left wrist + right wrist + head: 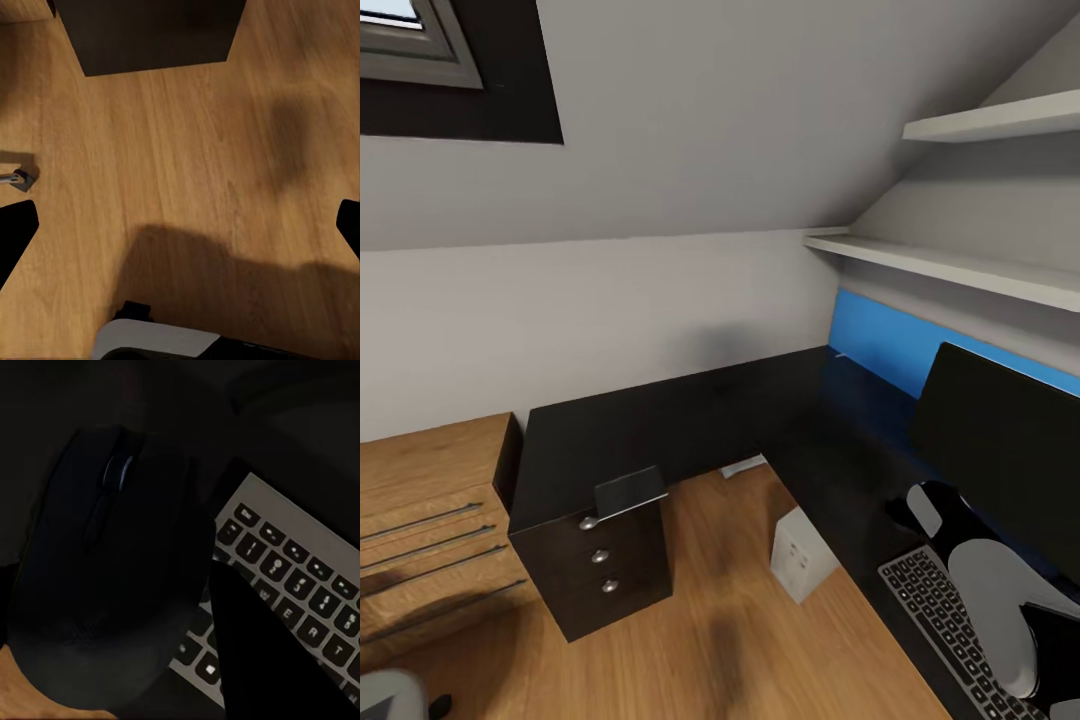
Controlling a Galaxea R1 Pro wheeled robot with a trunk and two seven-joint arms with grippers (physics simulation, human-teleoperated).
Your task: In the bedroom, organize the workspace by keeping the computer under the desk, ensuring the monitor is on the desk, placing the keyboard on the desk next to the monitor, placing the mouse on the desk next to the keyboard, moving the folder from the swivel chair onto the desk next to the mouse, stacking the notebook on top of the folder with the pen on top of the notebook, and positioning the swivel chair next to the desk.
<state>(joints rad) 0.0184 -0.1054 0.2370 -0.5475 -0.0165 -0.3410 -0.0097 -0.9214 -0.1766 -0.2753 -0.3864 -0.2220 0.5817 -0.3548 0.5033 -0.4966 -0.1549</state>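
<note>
Grey sloped walls and a dark skylight sit above our black desk, which bends round the corner with a blue back panel behind it. Our monitor stands on the desk by that panel, and the keyboard lies flat just in front of it. Our right arm reaches over the keyboard. Close up, the black mouse is right under our right gripper, touching the keyboard's edge; one dark finger is beside it, but we cannot tell if the fingers are squeezing it. Our left gripper hangs over the wooden floor with its fingers wide apart, holding nothing. A black drawer unit stands under the desk
</note>
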